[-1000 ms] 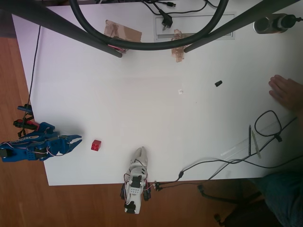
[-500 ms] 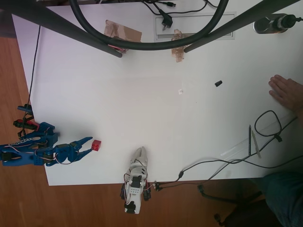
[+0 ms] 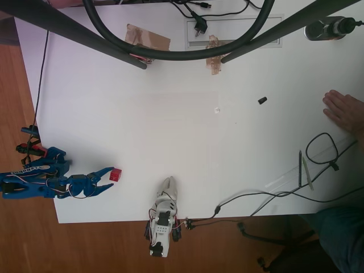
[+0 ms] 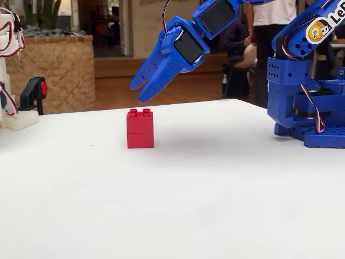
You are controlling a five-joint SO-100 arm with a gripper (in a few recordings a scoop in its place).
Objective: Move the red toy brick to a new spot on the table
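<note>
Where things stand: while the red toy brick (image 3: 115, 174) sits upright on the white worktop (image 3: 187, 136), studs up, the blue hand (image 3: 106, 178) hangs just short of it, not yet around it.
Brick's place: near the worktop's lower left corner in the overhead view, resting free with nothing touching it; in the fixed view (image 4: 140, 128) it reads as two bricks stacked, taller than wide.
Direction from hand: in the overhead view the brick lies just beyond the fingertips, to their right and a touch toward the upper finger; in the fixed view the hand (image 4: 143, 89) slants down with its tips above and just beside the brick's top.
Hand's state: released, fingers spread with a clear gap between them, holding nothing.
Coming move, as I judge it: a short reach forward and down, so the fingers pass either side of the brick.
Containers: none on the worktop.
Other items: a small black object (image 3: 262, 100) lies well apart, far to the right.
</note>
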